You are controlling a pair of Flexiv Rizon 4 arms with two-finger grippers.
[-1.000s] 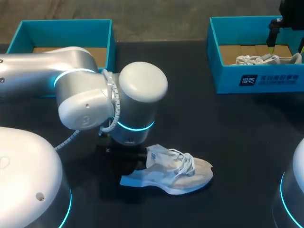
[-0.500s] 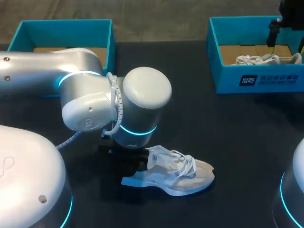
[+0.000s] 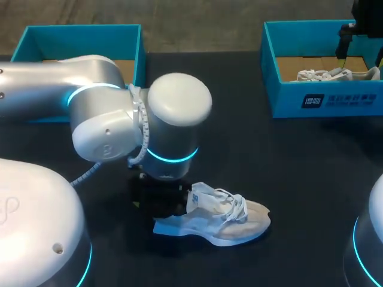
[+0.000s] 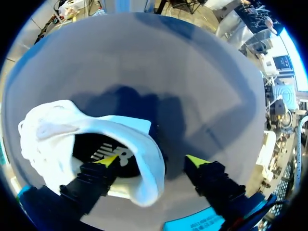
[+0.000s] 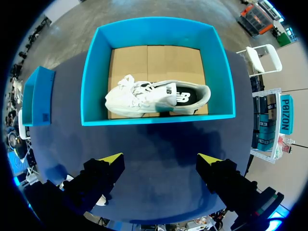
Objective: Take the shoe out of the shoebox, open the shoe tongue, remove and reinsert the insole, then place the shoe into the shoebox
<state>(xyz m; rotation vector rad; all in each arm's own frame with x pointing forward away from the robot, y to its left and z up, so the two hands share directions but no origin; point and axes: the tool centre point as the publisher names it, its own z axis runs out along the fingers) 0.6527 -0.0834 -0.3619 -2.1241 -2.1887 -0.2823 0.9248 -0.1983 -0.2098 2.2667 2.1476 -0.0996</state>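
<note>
Shoe (image 3: 218, 220) white, beige toe (image 3: 256, 214), loose white laces (image 3: 232, 204); black insole (image 4: 91, 144) showing

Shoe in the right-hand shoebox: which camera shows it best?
Right wrist view: it looks straight down on the whole shoe in the shoebox. Head view shows only its top above the shoebox wall. Left wrist view does not show it.

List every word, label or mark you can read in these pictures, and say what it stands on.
Nothing here can be quoted with confidence.
shoebox, front wall: white print, too small and blurred to read.
shoe in that box: white mark on its dark insole, too small to read.
shoe on the table: white mark on its insole, partly hidden, unreadable.
</note>
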